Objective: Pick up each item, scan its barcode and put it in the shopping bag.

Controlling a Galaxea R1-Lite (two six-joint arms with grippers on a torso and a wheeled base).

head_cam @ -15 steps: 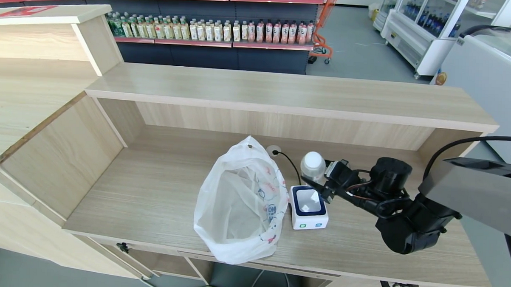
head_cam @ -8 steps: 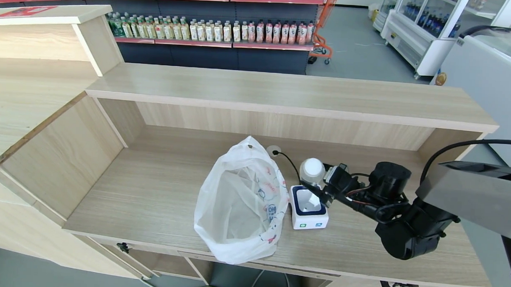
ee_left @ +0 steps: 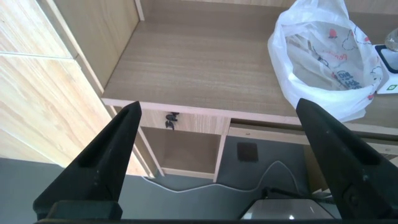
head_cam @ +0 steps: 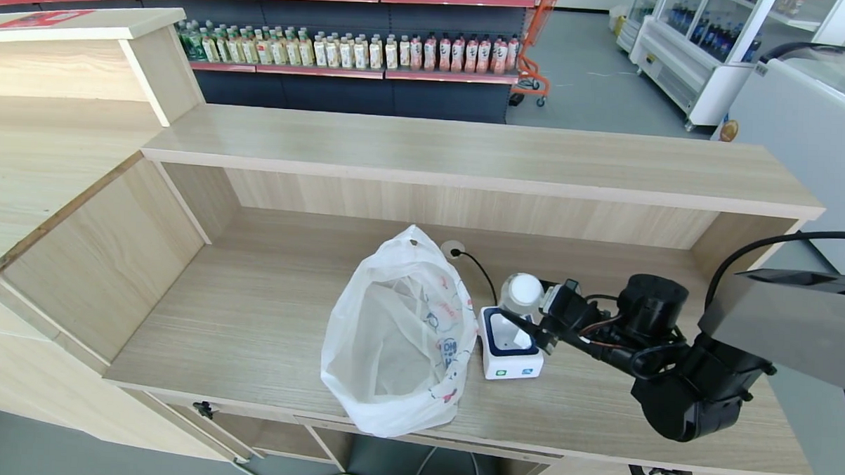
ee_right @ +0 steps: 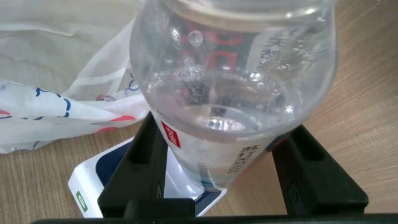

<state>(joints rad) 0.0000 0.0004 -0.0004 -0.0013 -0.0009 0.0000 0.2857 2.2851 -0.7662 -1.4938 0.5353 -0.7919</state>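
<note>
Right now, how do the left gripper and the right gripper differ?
The left gripper is open and empty; the right gripper is shut on the bottle. The left gripper hangs before the counter's front edge; the right gripper is above the scanner. Both are black.

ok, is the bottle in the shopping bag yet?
No, the right tool holds the bottle just over the scanner, beside the open shopping bag.
</note>
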